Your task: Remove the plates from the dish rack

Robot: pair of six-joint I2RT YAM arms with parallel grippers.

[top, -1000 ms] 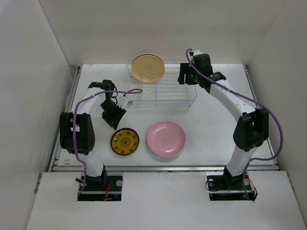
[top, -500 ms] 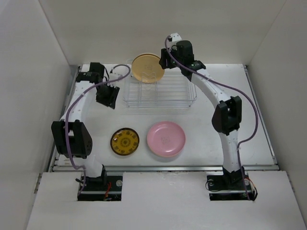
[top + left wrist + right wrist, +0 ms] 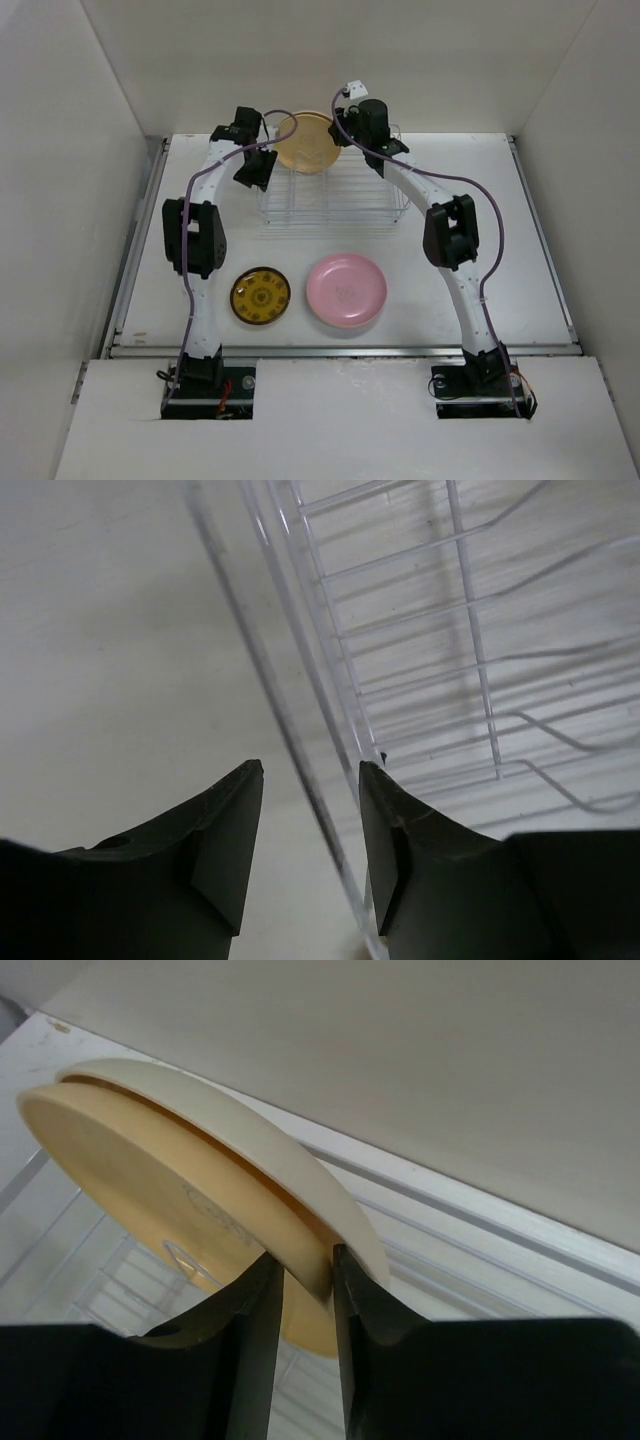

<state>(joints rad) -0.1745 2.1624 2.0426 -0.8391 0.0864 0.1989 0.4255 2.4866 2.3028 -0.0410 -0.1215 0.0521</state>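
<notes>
Right gripper [image 3: 308,1295] is clenched on the right rim of the cream-tan plate [image 3: 140,1160], one finger on each face, with the rim edge sitting between them. The plate stands on edge, tilted, in the back left part of the dish rack [image 3: 335,195], close to the back wall [image 3: 420,1050]. Tight behind it, open room toward the near side.

Left gripper [image 3: 310,825] is released. Its jaws are apart, straddling the rack's left side wire with a gap on both sides, gripping nothing. There is bare table [image 3: 450,270] to the left of that wire.

The table is flat and white, boxed in by pale walls on three sides. The amber plate [image 3: 260,296] and pink plate [image 3: 346,290] lie flat near the front, side by side, not touching, well clear of the rack.

The held plate is plain and matte, tan on the face toward my wrist camera and paler cream along the rim, with a faint mark near the middle.
</notes>
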